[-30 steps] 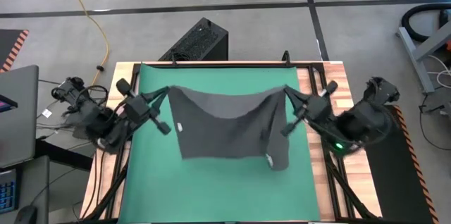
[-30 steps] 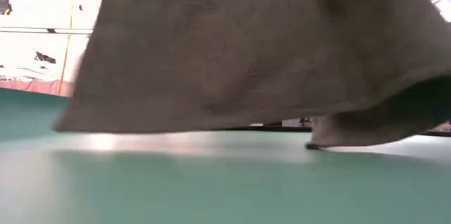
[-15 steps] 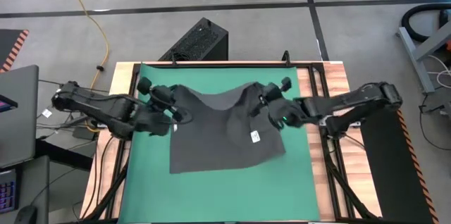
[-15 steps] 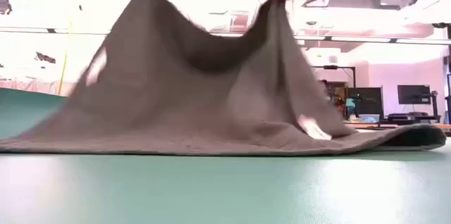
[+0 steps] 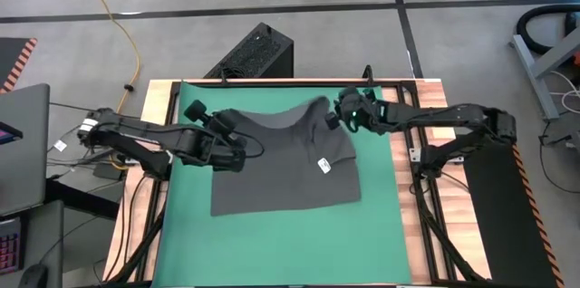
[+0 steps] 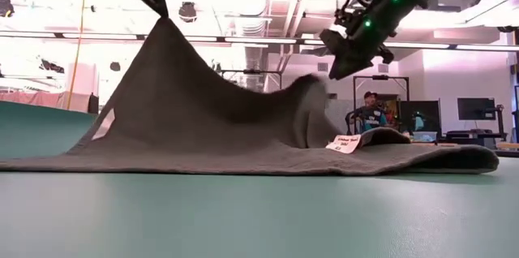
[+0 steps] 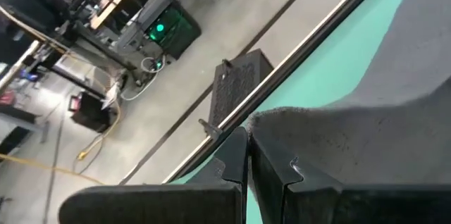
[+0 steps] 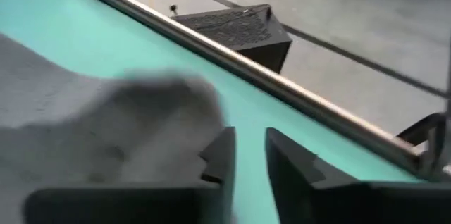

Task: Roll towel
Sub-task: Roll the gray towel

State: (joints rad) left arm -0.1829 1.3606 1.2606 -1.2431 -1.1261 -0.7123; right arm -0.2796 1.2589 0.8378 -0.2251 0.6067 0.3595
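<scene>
The dark grey towel (image 5: 285,170) lies on the green mat (image 5: 190,234), its near part flat and its far edge raised. A white tag (image 5: 324,167) shows on its top, also in the low view (image 6: 347,143). My left gripper (image 5: 237,137) is shut on the towel's far left corner and holds it up (image 6: 166,23). My right gripper (image 5: 335,118) is open and empty, just above the towel's far right corner (image 6: 312,88), which is still up in the air. In the right wrist view (image 8: 246,157) the towel (image 8: 106,132) lies beside the fingers. My left gripper pinches the towel's far left corner (image 7: 275,122) between its two fingers. It comes from the table's left side. The corner is held clear above the mat, and the cloth slopes down from it (image 6: 186,96) to the part that lies flat.
A black box (image 5: 254,52) stands on the floor beyond the table's far edge. A metal rail (image 8: 282,86) runs along the mat's far edge. Bare mat lies near the front edge (image 5: 290,252). A person (image 6: 371,108) sits in the room behind.
Both grippers have gone down and toward the table's middle and far edge with the towel. The towel, lifted and hanging before, now lies with its near part spread on the mat. Its far right corner has come out of my right gripper and drops.
</scene>
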